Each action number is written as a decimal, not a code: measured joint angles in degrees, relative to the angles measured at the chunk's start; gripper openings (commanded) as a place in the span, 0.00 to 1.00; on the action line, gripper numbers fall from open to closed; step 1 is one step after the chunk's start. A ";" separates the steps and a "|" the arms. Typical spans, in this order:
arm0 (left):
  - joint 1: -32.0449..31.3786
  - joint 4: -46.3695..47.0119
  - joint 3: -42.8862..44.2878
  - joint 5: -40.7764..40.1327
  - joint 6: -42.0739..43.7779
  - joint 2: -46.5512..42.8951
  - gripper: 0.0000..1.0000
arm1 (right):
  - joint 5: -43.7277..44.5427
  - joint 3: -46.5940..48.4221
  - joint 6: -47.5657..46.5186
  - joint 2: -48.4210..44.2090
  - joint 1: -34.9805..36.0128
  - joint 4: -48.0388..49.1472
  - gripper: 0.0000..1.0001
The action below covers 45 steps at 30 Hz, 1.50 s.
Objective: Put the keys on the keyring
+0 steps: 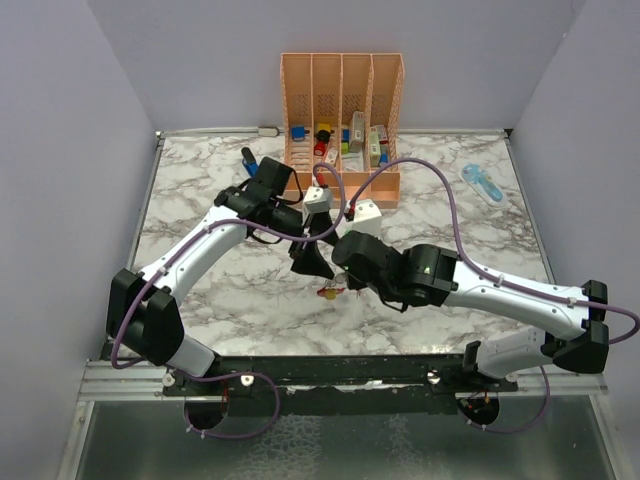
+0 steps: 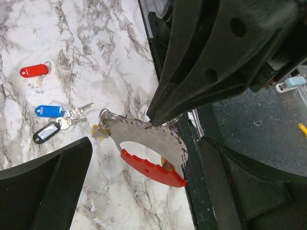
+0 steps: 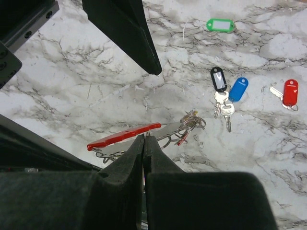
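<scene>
With the right gripper (image 3: 144, 143) clamped shut on the keyring (image 2: 152, 168), hold it up and bring the wide-open left gripper (image 2: 146, 141) around it to take it over.

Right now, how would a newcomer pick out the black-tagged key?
On the marble table, look near the red keyring to two tagged keys lying together. The black-tagged key has a black frame around a pale window and lies beside the solid blue-tagged key; the red-tagged key and green-tagged key lie apart.
</scene>
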 measured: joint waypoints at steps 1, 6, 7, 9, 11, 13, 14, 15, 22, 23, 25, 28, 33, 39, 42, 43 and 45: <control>0.00 0.92 -0.31 -0.17 -1.18 0.00 0.99 | 0.26 0.11 0.28 0.00 0.00 0.07 0.01; -0.39 6.84 -2.21 -1.29 -8.24 0.02 0.99 | 1.09 0.70 0.44 0.00 0.00 1.49 0.01; -0.63 7.52 -2.21 -1.38 -9.09 0.02 0.99 | 1.18 0.90 0.42 0.00 0.00 1.73 0.01; -1.14 8.70 -2.21 -1.55 -10.01 0.02 0.99 | 1.25 1.27 0.35 0.00 0.00 2.47 0.01; -1.60 8.98 -2.21 -2.10 -10.34 0.02 0.99 | 1.20 1.40 -0.04 0.00 0.00 3.34 0.01; -1.77 8.92 -2.21 -2.75 -10.03 0.02 0.99 | 1.18 1.40 -0.57 0.00 0.00 3.96 0.01; -1.77 8.68 -2.21 -3.43 -9.42 0.02 0.99 | 1.09 1.40 -1.14 -0.02 0.00 4.26 0.01; -1.77 8.39 -2.19 -3.91 -8.81 0.04 0.99 | 1.01 1.40 -1.44 -0.04 0.00 4.50 0.01; -1.75 3.50 -1.05 -5.81 -2.64 0.13 0.99 | -0.72 -0.22 -4.20 -2.99 0.00 5.27 0.01; -1.75 2.75 -0.87 -5.84 -1.46 0.13 0.99 | -1.03 -0.57 -4.46 -3.74 0.00 5.31 0.01; -1.75 1.33 -0.52 -6.05 0.57 0.13 0.99 | -2.01 -1.29 -5.29 -5.68 0.00 5.38 0.01; -1.66 -0.61 -0.04 -7.15 3.58 0.13 0.99 | -3.10 -1.51 -6.19 -7.69 0.00 5.42 0.01; -0.83 -1.62 0.39 -8.85 6.19 0.17 0.99 | -6.73 -1.62 -8.02 -8.37 -0.02 5.64 0.01; 1.46 -2.45 1.33 -11.19 8.85 0.35 0.99 | -9.33 -1.70 -9.11 -7.28 -0.15 5.09 0.01; 3.04 -4.39 3.15 -11.28 11.15 0.44 0.99 | -9.27 -1.70 -9.09 -7.17 -0.17 4.20 0.01; 3.37 -5.60 4.28 -10.99 12.17 0.57 0.99 | -9.25 -1.70 -9.09 -7.17 -0.15 3.78 0.01; 3.98 -8.11 6.36 -9.68 14.34 0.74 0.99 | -9.22 -1.70 -9.09 -7.17 -0.15 3.06 0.01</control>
